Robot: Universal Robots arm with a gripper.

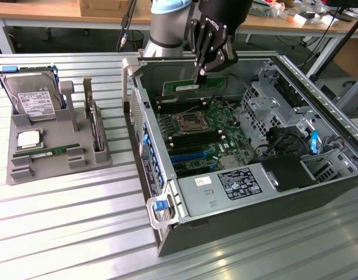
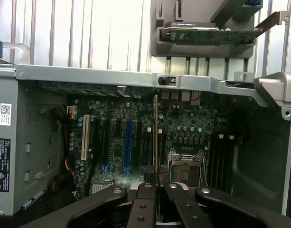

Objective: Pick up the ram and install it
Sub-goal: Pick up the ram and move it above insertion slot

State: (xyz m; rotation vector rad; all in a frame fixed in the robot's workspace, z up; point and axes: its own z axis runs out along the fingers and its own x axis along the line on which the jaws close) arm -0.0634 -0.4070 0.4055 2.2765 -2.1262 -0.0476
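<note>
as my gripper (image 1: 200,72) is clamped tight on the ram (image 1: 189,88), entry: it hangs directly under my jaws, long axis level, edge down, over the motherboard (image 1: 197,139) inside the open case (image 1: 225,224).

Long green circuit-board ram stick (image 1: 187,87): upper edge hidden between the black gripper's (image 1: 201,73) fingers; in the wrist view seen edge-on, chips and sticker not discernible. Pale blue-and-grey robot arm (image 1: 165,32): cut off by the exterior view's top edge. Silver hard drive's white label (image 1: 38,104): print too small to read.
</note>
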